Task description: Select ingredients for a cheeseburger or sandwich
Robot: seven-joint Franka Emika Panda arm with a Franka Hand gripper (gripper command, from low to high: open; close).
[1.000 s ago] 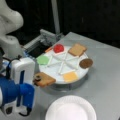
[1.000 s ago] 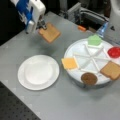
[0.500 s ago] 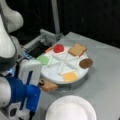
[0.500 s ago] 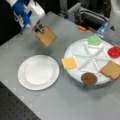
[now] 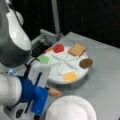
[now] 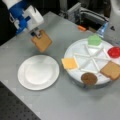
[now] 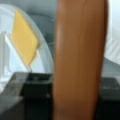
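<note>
Gripper (image 6: 37,33) sits at upper left of a front view, fingers clamped on one toast square (image 6: 42,41), which hangs tilted in the air above the grey table (image 6: 65,105), just above the white round plate (image 6: 38,72). The plate carries nothing. In a front view at lower left the same held toast (image 5: 54,92) shows as a brown edge poking out beside the blue gripper body, near the plate rim (image 5: 53,106). In the wrist view the toast (image 7: 80,60) fills the frame centre as a vertical brown band.

The divided white tray (image 6: 82,53) at right holds the remaining pieces, each on the rim: cheese square (image 6: 69,63), patty (image 6: 89,78), second toast square (image 6: 111,70), tomato slice (image 6: 115,52), lettuce (image 6: 94,40). No stack is assembled yet.
</note>
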